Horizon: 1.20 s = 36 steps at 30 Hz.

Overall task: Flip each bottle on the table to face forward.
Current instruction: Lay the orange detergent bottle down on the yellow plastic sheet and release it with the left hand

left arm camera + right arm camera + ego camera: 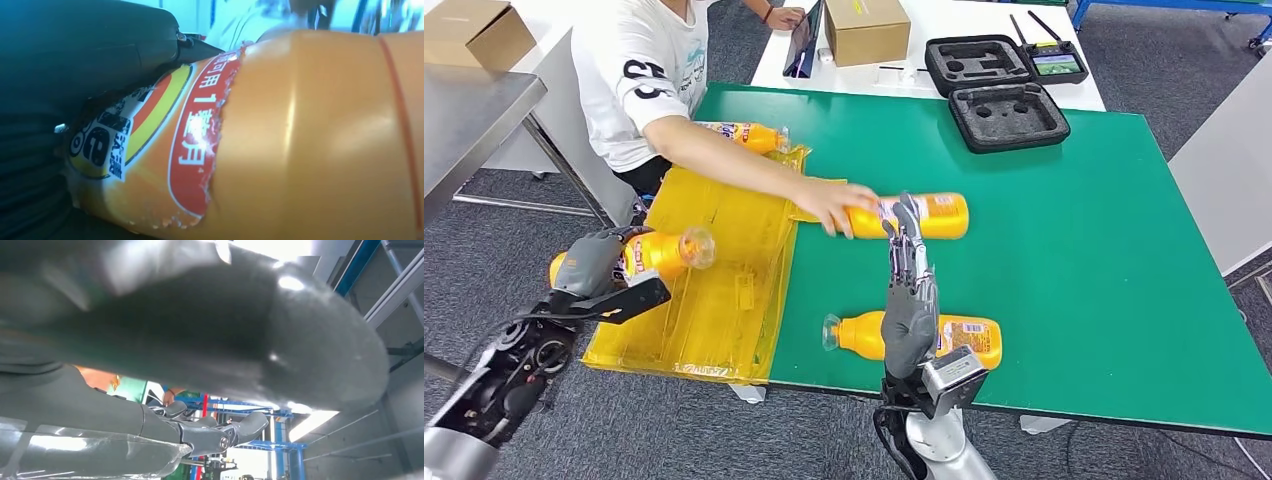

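Orange bottle [659, 252] gripped by the left hand [589, 262], held above the yellow tray [714, 290] off the bench [1104, 250] edge. Right hand [909, 290] raised, fingers extended and empty, over a lying bottle [964, 335]. A person's hand [829, 205] holds a third bottle [924, 215]; reaching forward risks collision.

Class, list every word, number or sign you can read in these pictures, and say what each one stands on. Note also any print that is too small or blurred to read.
"可用 1 整月": white on the red band of the label of the bottle that the left hand holds.
"e": large black letter on that label, partly hidden.
Large black digits on the person's shirt: folded, not clear.
Labels of the other bottles: too small.
Screen of the controller: too small.
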### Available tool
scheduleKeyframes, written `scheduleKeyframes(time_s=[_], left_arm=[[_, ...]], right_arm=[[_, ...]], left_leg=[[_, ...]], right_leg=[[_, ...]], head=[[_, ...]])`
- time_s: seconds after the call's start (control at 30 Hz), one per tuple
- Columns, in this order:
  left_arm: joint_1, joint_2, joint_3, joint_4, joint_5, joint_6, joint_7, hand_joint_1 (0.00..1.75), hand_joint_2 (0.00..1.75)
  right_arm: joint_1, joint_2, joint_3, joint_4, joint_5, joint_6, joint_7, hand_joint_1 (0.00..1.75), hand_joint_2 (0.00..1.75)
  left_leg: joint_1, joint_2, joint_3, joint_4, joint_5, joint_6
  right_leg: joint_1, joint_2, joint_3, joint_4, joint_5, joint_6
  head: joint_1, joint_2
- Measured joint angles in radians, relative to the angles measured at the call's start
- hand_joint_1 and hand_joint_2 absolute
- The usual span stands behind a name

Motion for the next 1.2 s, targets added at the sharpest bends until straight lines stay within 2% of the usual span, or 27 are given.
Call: scheduleKeyframes(time_s=[0.03, 0.17, 0.33, 0.43, 0.53, 0.7, 0.9, 1.07, 1.2], left_arm=[[-0.017, 0.008, -0.012, 0.02, -0.025, -0.023, 0.006, 1.75, 1.75], [-0.081, 0.014, -0.056, 0.101, -0.088, -0.071, 0.015, 1.75, 1.75], [-0.162, 0.007, -0.125, 0.206, -0.162, -0.137, 0.015, 1.75, 1.75], [-0.217, -0.014, -0.167, 0.281, -0.17, -0.174, -0.027, 1.75, 1.75], [-0.276, -0.053, -0.208, 0.362, -0.17, -0.191, -0.059, 1.75, 1.75], [-0.352, -0.142, -0.268, 0.484, -0.192, -0.178, -0.06, 1.75, 1.75], [-0.374, -0.243, -0.308, 0.589, -0.189, -0.155, -0.064, 1.75, 1.75], [-0.376, -0.263, -0.318, 0.608, -0.196, -0.155, -0.066, 1.75, 1.75], [-0.391, -0.302, -0.351, 0.656, -0.212, -0.165, -0.058, 1.75, 1.75]], right_arm=[[-0.002, -0.001, 0.001, -0.001, -0.002, 0.0, 0.0, 0.0, 0.0], [-0.013, -0.001, 0.003, -0.001, -0.006, 0.0, 0.0, 0.0, 1.75], [-0.023, 0.001, 0.003, -0.001, -0.012, 0.005, 0.0, 0.0, 1.75], [-0.026, 0.002, 0.003, 0.0, -0.013, 0.012, 0.0, 0.0, 1.75], [-0.029, 0.001, 0.003, 0.005, -0.009, 0.015, 0.0, 0.0, 1.75], [-0.039, 0.0, 0.003, 0.014, -0.007, 0.023, 0.0, 0.0, 1.75], [-0.058, -0.002, 0.003, 0.035, -0.005, 0.038, 0.0, 0.0, 1.75], [-0.064, -0.002, 0.003, 0.044, -0.008, 0.044, 0.0, 0.0, 1.75], [-0.081, -0.001, 0.003, 0.072, -0.017, 0.051, 0.0, 0.0, 1.75]], left_leg=[[0.0, -0.001, 0.0, 0.0, 0.0, 0.0], [-0.001, -0.002, 0.0, 0.0, 0.0, 0.0], [-0.002, -0.002, 0.0, 0.0, 0.0, 0.0], [-0.001, -0.002, 0.0, 0.0, 0.0, 0.0], [-0.001, -0.002, 0.0, 0.0, 0.0, 0.0], [-0.002, -0.002, -0.001, 0.0, 0.0, 0.0], [-0.002, -0.002, -0.001, 0.001, 0.0, 0.0], [-0.002, -0.002, 0.0, 0.001, 0.0, 0.0], [-0.002, -0.002, 0.001, 0.0, 0.0, 0.0]], right_leg=[[0.0, 0.0, 0.0, 0.0, 0.0, 0.0], [-0.001, 0.0, 0.001, 0.0, 0.0, 0.0], [-0.001, 0.0, 0.0, 0.0, 0.001, 0.001], [-0.001, 0.0, 0.0, 0.0, 0.001, 0.001], [-0.001, 0.0, 0.0, 0.0, 0.001, 0.001], [-0.002, 0.0, 0.001, 0.0, 0.001, 0.001], [-0.002, 0.0, 0.001, 0.0, 0.001, 0.001], [-0.002, 0.0, 0.001, 0.0, 0.001, 0.001], [-0.002, -0.001, 0.003, 0.0, 0.001, 0.001]], head=[[0.0, 0.0], [0.0, 0.0], [0.0, 0.0], [0.0, 0.0], [0.0, 0.0], [0.0, 0.0], [0.0, 0.0], [0.0, 0.0], [0.0, 0.0]])
